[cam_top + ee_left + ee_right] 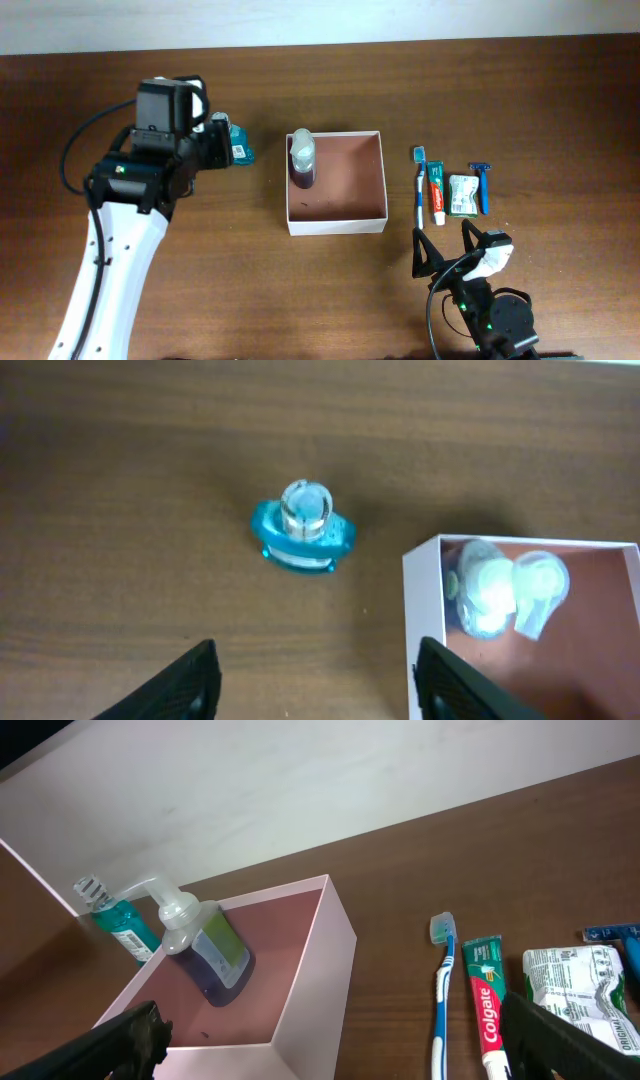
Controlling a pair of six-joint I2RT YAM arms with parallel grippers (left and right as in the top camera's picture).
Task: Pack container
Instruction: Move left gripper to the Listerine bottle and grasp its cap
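- The container [350, 188] – a square, shallow box with thin white walls and a reddish-brown floor – sits on the wooden table [300, 300] about midway between the two arms.
- A pump bottle [302, 160] of purplish liquid is inside the container, against its left wall near the far corner. In the right wrist view it seems to lean rather than stand straight.
- A small teal bottle [303, 530] with a clear cap stands upright on the table, just left of the container and not touching it.
- The left gripper [318, 685] hovers over the table left of the container. Its fingers [190, 680] are spread wide with nothing between them, and the teal bottle is beyond their tips.
- The right gripper [440, 232] is on the near side of the container's right corner, fingers well apart and holding nothing.
- To the right of the container lies a row of toiletries. The toothbrush [420, 185] is nearest the wall, then the toothpaste tube [437, 192], a green-and-white packet [461, 195] and, farthest out, a blue razor [482, 186].
- All four lie on the table, clear of the container.
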